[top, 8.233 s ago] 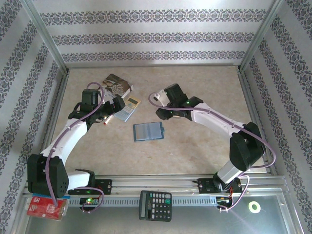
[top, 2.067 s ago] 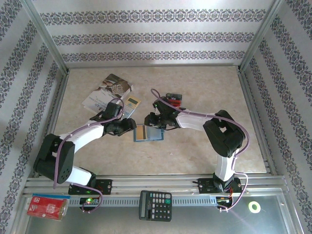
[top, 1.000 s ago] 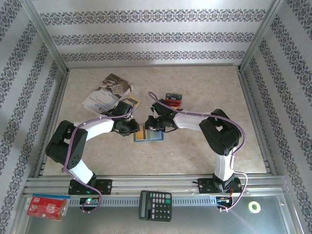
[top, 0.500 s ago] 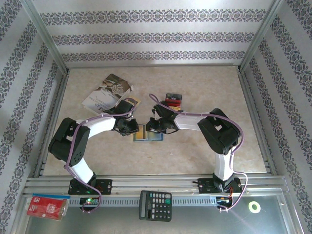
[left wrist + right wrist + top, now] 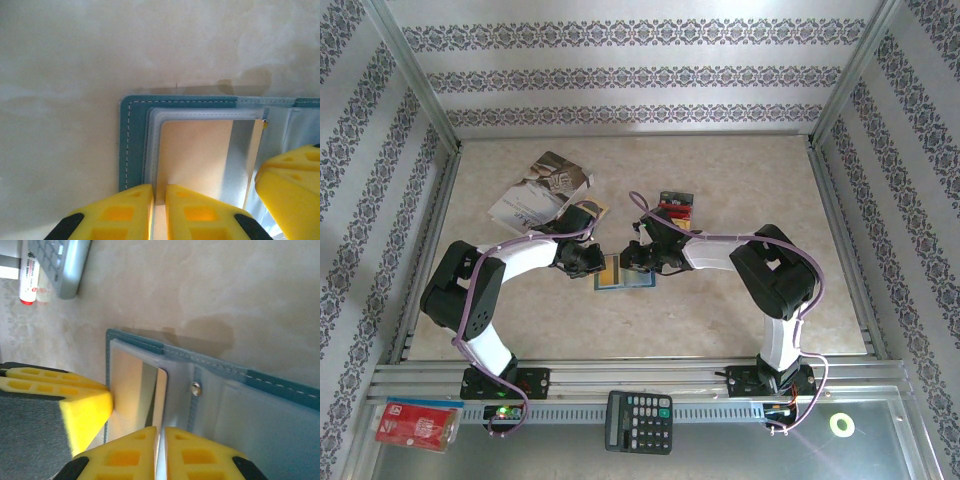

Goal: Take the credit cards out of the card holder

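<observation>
1. The holder (image 5: 635, 280) lies open and flat in the middle of the table (image 5: 740, 300). In the top view its long side goes from 9 o'clock to 3 o'clock.
2. My left gripper (image 5: 159, 192) is at the holder's 9 o'clock end. Its jaws are almost shut, with just a thin crack between them. The outer edge of the pocket seems to sit in that crack, so I think I have it pinched.
3. The card lies in a clear pocket (image 5: 200, 116). In the left wrist view it goes straight out from my jaws to 12 o'clock. The pocket looks sewn at 12 and at 9, so I think the way out is toward 3.
4. My right gripper (image 5: 160, 435) comes in from the holder's 1 o'clock side. Its jaws are nearly shut too, on the pocket edge near the snap (image 5: 196, 387). I think it is there to take the card.
5. My left gripper is on the pocket's closed outer edge, so it should hold the holder. My right finger (image 5: 292, 185) is just beside the card, so it should pull.
6. Red and black cards (image 5: 675, 205) lie near, at 1 o'clock from the holder.
</observation>
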You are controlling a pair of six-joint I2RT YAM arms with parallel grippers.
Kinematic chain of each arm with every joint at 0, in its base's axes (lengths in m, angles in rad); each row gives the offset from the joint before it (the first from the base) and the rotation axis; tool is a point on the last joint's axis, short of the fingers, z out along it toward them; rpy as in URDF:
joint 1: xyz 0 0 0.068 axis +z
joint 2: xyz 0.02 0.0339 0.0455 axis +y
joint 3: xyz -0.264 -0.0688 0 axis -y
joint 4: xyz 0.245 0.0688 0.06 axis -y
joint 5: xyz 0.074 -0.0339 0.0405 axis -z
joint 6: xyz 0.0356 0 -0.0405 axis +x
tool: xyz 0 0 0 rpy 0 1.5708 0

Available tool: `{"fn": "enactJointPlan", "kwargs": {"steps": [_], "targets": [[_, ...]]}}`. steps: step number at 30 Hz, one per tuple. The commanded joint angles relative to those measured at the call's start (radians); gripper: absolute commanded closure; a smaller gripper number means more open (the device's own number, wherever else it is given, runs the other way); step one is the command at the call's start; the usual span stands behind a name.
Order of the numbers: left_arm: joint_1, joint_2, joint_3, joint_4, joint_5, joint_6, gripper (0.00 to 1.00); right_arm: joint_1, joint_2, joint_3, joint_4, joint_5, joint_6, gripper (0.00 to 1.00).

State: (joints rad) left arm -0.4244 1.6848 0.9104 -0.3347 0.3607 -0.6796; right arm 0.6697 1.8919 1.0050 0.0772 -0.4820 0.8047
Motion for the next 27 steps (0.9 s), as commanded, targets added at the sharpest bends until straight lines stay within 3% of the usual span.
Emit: {"fn": "enactJointPlan", "kwargs": {"steps": [1, 17, 27], "targets": [[-0.011, 0.027, 0.006, -0.072, -0.035, 0.025, 0.85, 0.001, -0.021, -0.011, 0.039, -0.032, -0.014, 0.86], [-0.011, 0.026, 0.005, -0.072, -0.026, 0.025, 0.85, -0.002, 0.009, -0.012, 0.017, -0.01, 0.011, 0.82], [-0.011, 0.027, 0.005, -0.066, -0.016, 0.023, 0.85, 0.001, 0.027, -0.009, 0.018, -0.016, 0.016, 0.86]]}}
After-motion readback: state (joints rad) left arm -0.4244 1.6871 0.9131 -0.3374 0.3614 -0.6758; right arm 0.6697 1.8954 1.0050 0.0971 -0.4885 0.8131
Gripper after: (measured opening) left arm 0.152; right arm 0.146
